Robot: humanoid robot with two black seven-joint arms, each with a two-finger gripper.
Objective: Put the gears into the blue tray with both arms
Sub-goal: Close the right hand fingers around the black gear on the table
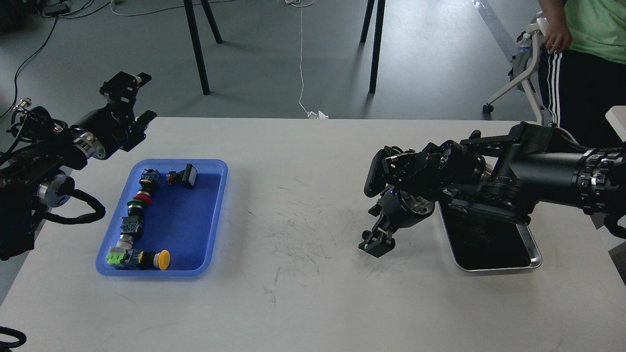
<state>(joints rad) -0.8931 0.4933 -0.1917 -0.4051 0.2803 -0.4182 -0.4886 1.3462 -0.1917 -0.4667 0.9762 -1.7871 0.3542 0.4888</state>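
Just left of the steel tray (533, 247), the right gripper (372, 243) points down at the white table (303, 298), its tip at or very near the surface. At its upper left edge, about where the fingers meet, a tiny dark knob shows, which I take to be a gear (365, 234); it sits right against the black fingers, so I cannot tell whether it is pinched between them or merely touching one, nor how wide the fingers stand. No second gear can be made out anywhere on the table, and the dark inside of the steel tray is too murky to search. The blue tray (217, 215) lies well apart to the left of the steel tray, across a wide bare stretch of scratched tabletop, with a column of coloured switches (139, 215) along its left side and open blue floor on its right. The gear is round, so it has no long axis to line up with; what matters is direction, and the blue tray lies straight left of the gear, slightly farther from me. The right arm is by far the nearer to the gear. The left gripper (135, 95) hangs in the air above the blue tray's far left corner, fingers apart and holding nothing, much nearer the blue tray than the gear.
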